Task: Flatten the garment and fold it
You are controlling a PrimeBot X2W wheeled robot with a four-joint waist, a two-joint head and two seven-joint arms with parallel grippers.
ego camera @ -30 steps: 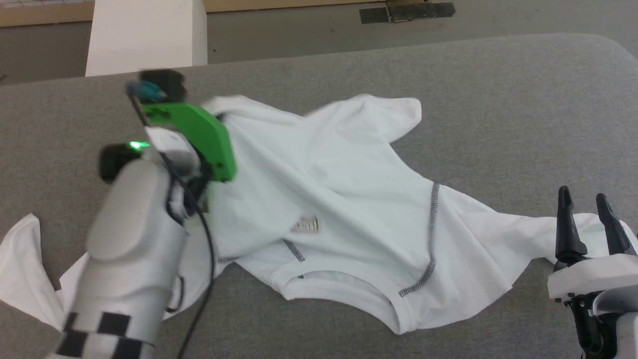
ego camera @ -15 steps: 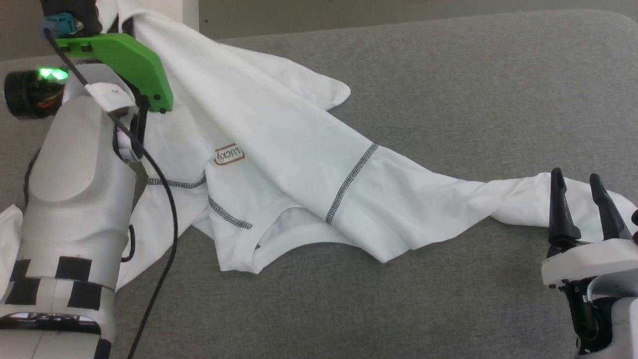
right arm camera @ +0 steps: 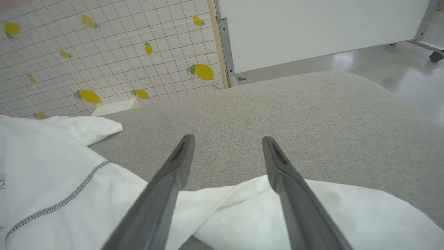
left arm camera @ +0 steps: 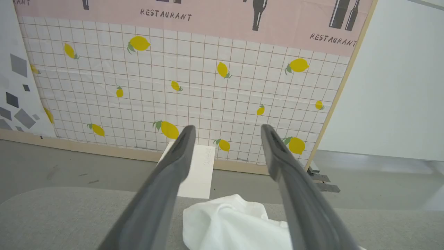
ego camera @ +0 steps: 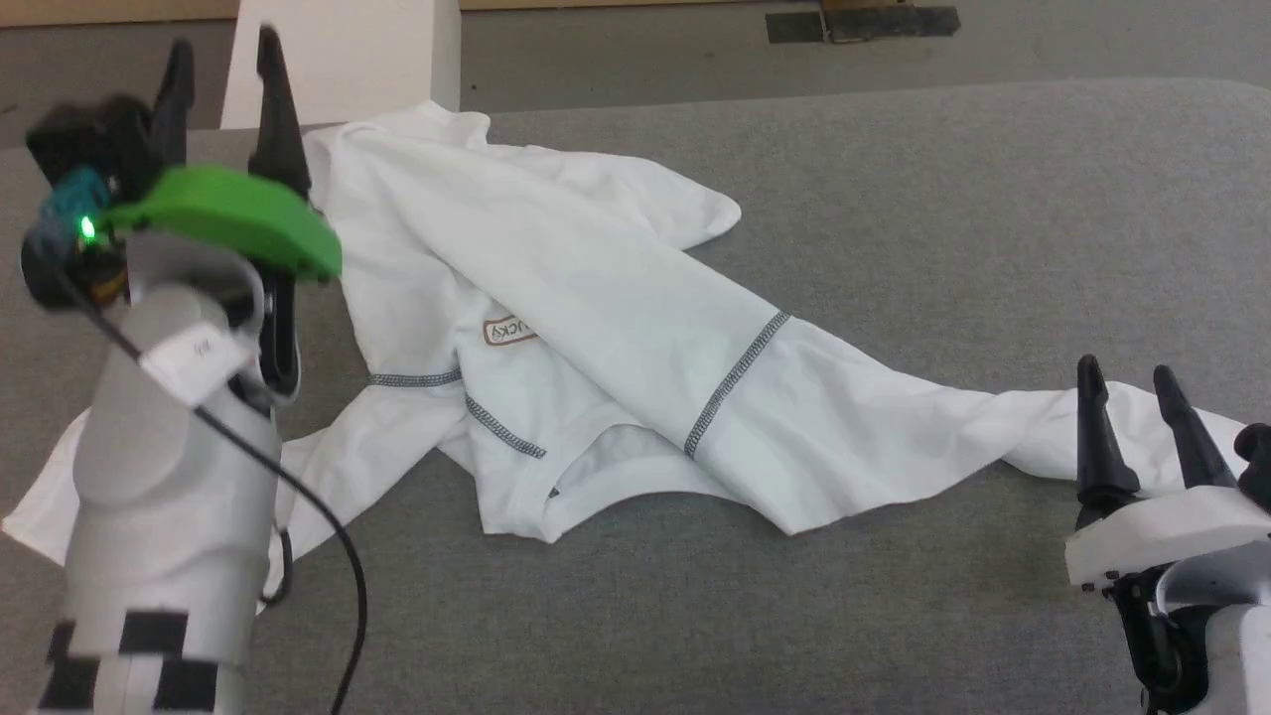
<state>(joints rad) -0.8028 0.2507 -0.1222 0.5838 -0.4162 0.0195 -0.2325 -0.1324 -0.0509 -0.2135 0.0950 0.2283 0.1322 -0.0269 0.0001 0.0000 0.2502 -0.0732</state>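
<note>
Half a second ago the left gripper (ego camera: 223,60) held a corner of the shirt (ego camera: 596,328) pinched and lifted at the far left. Now its two fingers are spread, and that corner lies on the grey tabletop (ego camera: 943,199) just beside the white box (ego camera: 348,60). In the left wrist view the left gripper (left arm camera: 228,130) hangs above the crumpled corner (left arm camera: 229,222), grasping nothing. The single shirt lies rumpled, with its long axis running from the far left to the near right and its neckline opening towards the near edge. Its right end trails under the right gripper (ego camera: 1125,372). That gripper's two fingers stand as far apart as before and hold nothing, with cloth spread below them in the right wrist view (right arm camera: 228,139). There are one shirt, one box and two grippers.
</note>
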